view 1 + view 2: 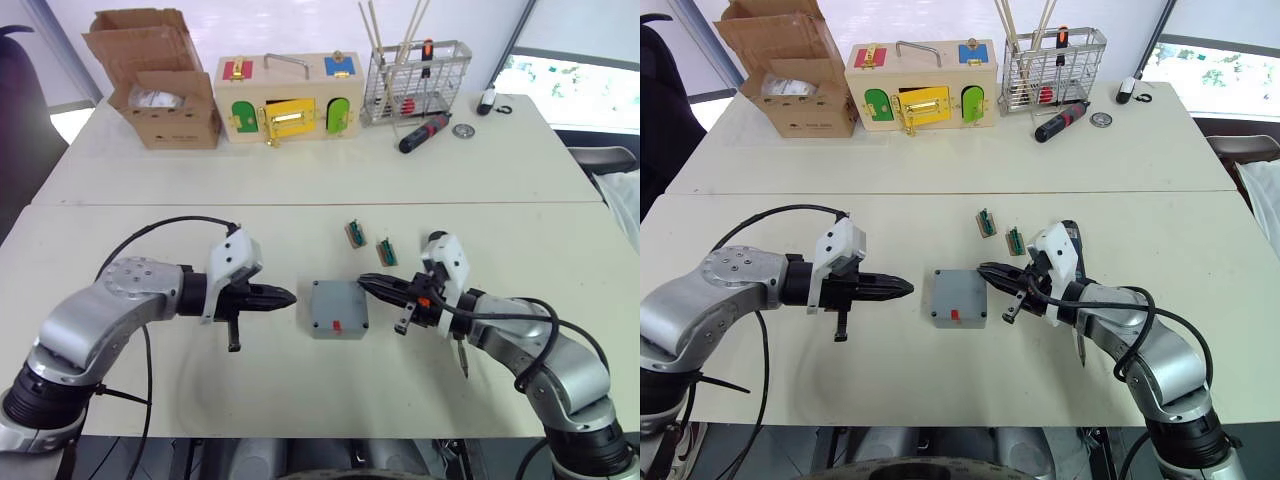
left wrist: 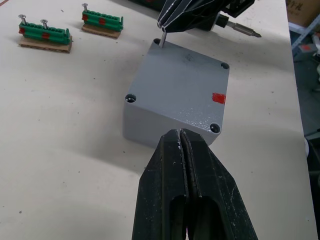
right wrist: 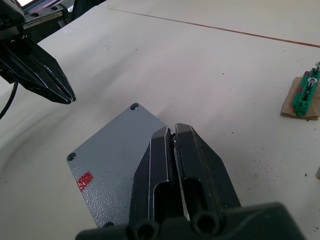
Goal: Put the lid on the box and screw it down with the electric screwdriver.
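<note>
The grey box stands mid-table with the lid lying flat on top, a red mark near one edge. My right gripper reaches over the lid's far right corner, shut on a small screw that stands upright at that corner hole. On the other side, my left gripper hovers just left of the box, shut and holding nothing. The electric screwdriver lies on the table under my right forearm, mostly hidden, with its thin bit pointing toward me.
Two green terminal blocks holding screws lie just behind the box. Along the far table stand a cardboard carton, a wooden box with coloured doors, a wire rack and a hand screwdriver.
</note>
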{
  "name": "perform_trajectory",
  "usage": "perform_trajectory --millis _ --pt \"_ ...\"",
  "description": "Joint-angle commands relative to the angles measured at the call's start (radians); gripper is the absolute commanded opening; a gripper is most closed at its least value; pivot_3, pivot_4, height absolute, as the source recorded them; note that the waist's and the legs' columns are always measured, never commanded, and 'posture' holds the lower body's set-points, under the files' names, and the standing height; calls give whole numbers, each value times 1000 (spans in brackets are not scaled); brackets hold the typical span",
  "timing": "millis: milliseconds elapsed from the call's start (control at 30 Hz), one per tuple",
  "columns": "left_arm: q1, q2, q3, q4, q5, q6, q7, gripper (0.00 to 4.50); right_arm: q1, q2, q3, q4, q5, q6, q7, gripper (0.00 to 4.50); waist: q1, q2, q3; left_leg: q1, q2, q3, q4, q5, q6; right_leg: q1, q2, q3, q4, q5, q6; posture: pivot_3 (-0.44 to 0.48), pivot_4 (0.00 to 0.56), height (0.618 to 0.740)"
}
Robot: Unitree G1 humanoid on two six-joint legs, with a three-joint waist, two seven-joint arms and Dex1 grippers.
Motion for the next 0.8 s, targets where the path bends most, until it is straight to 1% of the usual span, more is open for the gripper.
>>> perform_trajectory --millis 33,633,800 --pt "-4 -5 14 -24 -8 -14 7 0 -13 3 -23 -18 11 -19 -12 65 0 0 0 0 0 0 0 0 0 0 0 0 0 0 0 0 150 740" --pt "-5 -23 -1 -20 -1 -16 19 0 -3 -7 -31 -12 15 -18 -12 65 0 0 0 0 0 0 0 0 0 0 0 0 0 0 0 0 150 740" --pt "-8 -26 -2 -19 0 -17 20 0 7 -18 -15 -8 1 -29 -4 65 0 0 0 0 0 0 0 0 0 0 0 0 1 0 0 0 150 740"
